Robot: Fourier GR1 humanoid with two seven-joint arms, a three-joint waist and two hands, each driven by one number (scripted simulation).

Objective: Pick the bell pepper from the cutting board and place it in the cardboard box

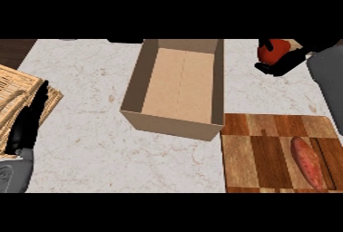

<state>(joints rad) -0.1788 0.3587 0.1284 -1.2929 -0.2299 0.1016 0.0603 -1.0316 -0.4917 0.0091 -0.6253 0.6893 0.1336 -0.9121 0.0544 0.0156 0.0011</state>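
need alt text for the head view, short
The robot's right hand is curled round a red bell pepper, held above the marble counter right of an open cardboard box. On the wooden cutting board at lower right lies a sweet potato. The left hand rests at the left edge beside a wooden crate.

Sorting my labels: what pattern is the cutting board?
The cutting board shows a checkered patchwork of light and dark brown wood, in the head view.
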